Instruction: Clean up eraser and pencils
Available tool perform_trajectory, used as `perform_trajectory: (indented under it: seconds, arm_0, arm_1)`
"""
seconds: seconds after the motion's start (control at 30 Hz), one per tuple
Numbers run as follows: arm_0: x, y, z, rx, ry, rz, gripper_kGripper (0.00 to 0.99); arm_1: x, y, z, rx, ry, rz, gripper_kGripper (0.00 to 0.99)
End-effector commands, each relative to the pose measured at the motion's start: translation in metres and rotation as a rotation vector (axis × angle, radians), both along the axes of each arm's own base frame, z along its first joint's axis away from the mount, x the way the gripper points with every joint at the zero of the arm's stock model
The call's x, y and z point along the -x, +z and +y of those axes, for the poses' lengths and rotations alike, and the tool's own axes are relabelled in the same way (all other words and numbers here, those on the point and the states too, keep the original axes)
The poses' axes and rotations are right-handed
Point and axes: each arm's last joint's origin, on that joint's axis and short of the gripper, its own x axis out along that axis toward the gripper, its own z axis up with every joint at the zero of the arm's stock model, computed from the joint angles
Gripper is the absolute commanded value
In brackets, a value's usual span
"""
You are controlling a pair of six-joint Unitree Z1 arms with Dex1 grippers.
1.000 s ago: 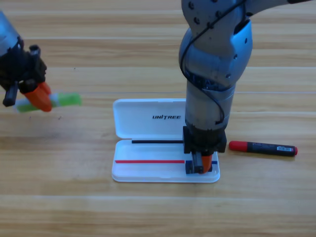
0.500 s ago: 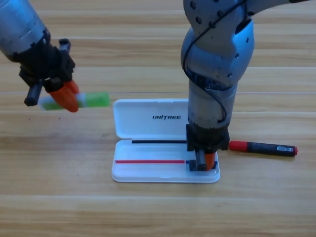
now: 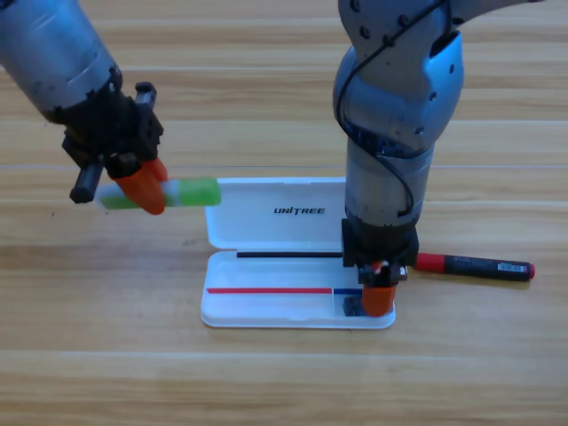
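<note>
Green pencil (image 3: 191, 192) nearer case (image 3: 266, 213); eraser (image 3: 352, 307) half-hidden.

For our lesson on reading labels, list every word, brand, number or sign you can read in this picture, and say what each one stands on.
"UNITREE": black capitals on the inside of the open lid of the white plastic case.
White label with small print on the black-bodied, red-ended pencil: too small to read.
Light green pencil, held in the left end effector: no text visible.

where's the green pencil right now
In the high view, the green pencil is at the left, held level in the left gripper above the table, its green end right beside the left edge of the open white case.
</note>
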Motion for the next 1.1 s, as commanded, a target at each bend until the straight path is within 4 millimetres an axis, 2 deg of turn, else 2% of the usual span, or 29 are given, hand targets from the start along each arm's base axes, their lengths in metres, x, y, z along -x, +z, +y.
perform_trajectory:
  seconds: [0.03,0.2,0.3,0.4,0.43,0.53,0.77,0.9,1.1]
  arm_0:
    - [-0.002,-0.022,-0.008,-0.045,-0.006,0.062,0.0]
    - [-0.002,-0.022,-0.008,-0.04,-0.007,0.063,0.0]
    - [0.0,-0.022,-0.013,-0.039,-0.021,0.06,0.0]
    - [0.002,-0.024,-0.024,-0.04,-0.047,0.052,0.0]
    - [0.002,-0.026,-0.028,-0.039,-0.057,0.051,0.0]
    - [0.003,-0.035,-0.041,-0.045,-0.084,0.054,0.0]
    - [0.01,-0.067,-0.077,-0.086,-0.124,0.066,0.0]
    - [0.013,-0.084,-0.095,-0.098,-0.136,0.06,0.0]
    - [0.017,-0.101,-0.113,-0.113,-0.137,0.051,0.0]
  arm_1:
    - [0.008,0.028,-0.024,-0.065,-0.024,0.026,0.834]
    - [0.035,0.077,-0.055,-0.161,-0.017,0.027,0.834]
    - [0.054,0.093,-0.078,-0.185,-0.007,0.038,0.834]
    - [0.069,0.098,-0.097,-0.185,-0.002,0.052,0.834]
    - [0.072,0.097,-0.101,-0.176,0.0,0.056,0.834]
    - [0.065,0.085,-0.115,-0.133,-0.026,0.05,0.834]
    - [0.026,0.045,-0.139,-0.085,-0.109,-0.052,0.834]
    - [0.007,0.023,-0.141,-0.065,-0.127,-0.05,0.834]
    - [-0.008,0.001,-0.138,-0.053,-0.109,-0.038,0.834]
